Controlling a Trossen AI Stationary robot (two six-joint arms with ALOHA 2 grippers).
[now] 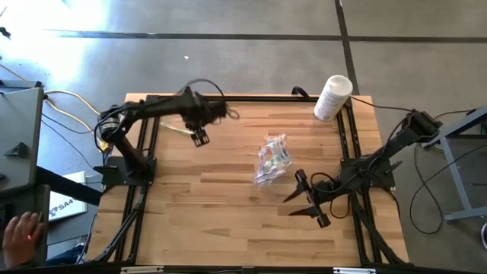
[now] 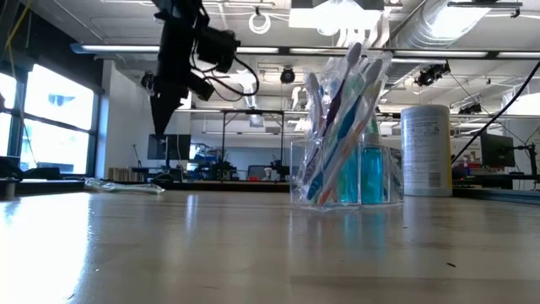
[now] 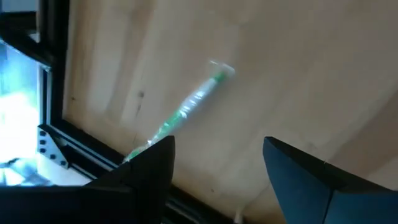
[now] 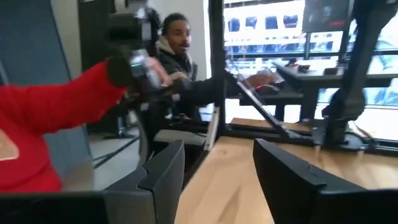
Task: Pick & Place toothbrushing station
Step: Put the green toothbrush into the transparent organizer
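Toothbrushes and teal tubes already stand packed together in the clear holder (image 1: 272,159), upright near the middle of the worktop (image 1: 228,221) — so most of the set looks gathered. One piece is left out: a green toothbrush (image 1: 179,131) in its wrapper lies flat near the far left edge, well apart from the holder. Your left gripper (image 1: 200,138) hangs above the worktop just beside that stray toothbrush, jaws partly open and holding nothing; in its wrist view the toothbrush (image 3: 186,112) lies just ahead of the fingers (image 3: 152,165). Your right gripper (image 1: 308,199) waits raised at the near right, also partly open and empty. A white canister (image 1: 332,97) stands at the far right corner, untouched. By my reading, you still have to lower onto the green toothbrush, lift it, and carry it right to the holder — nothing else loose shows.
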